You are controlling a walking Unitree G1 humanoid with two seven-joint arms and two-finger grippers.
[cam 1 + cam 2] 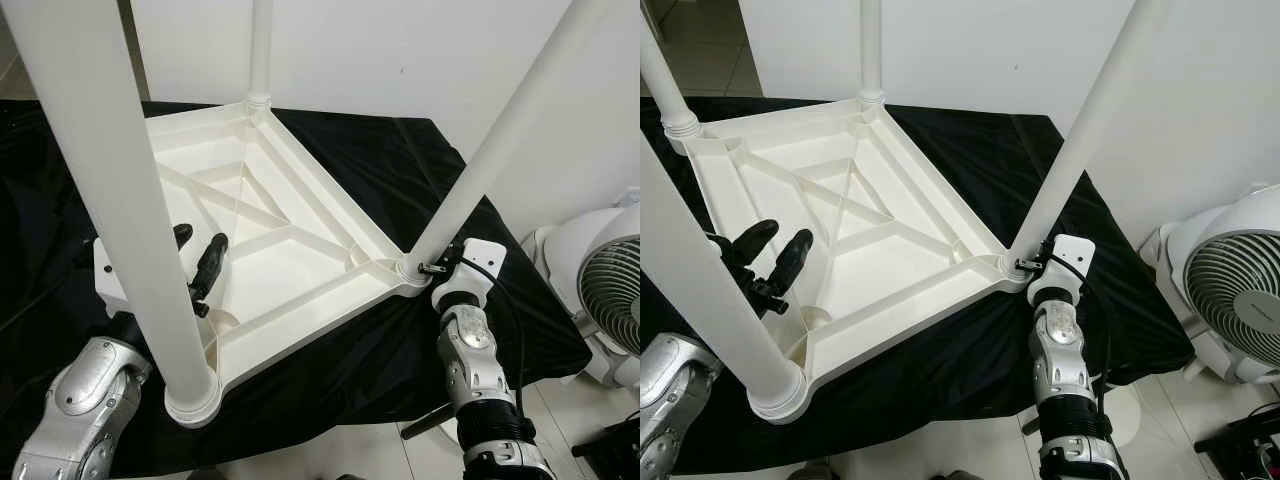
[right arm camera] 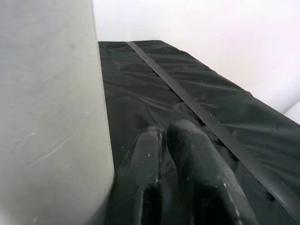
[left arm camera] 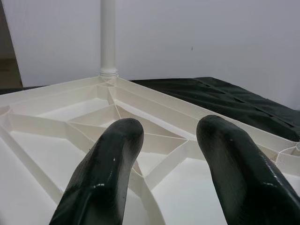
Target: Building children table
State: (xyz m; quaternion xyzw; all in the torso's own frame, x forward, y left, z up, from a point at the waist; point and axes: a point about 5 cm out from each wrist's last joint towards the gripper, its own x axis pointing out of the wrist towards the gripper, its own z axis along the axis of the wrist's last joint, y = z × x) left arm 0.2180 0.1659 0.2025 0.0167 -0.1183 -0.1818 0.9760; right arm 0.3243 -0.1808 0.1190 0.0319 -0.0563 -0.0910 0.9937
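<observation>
The left gripper point(image 1: 773, 256) is wide open over the upside-down table top point(image 1: 900, 245), holding nothing. The right gripper point(image 2: 164, 140) is closed beside a table leg point(image 2: 51, 112).

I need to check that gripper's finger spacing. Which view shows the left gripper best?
The left wrist view: the left gripper fingers appear large and apart above the upturned tabletop. Both eye views show it smaller, behind a table leg.
</observation>
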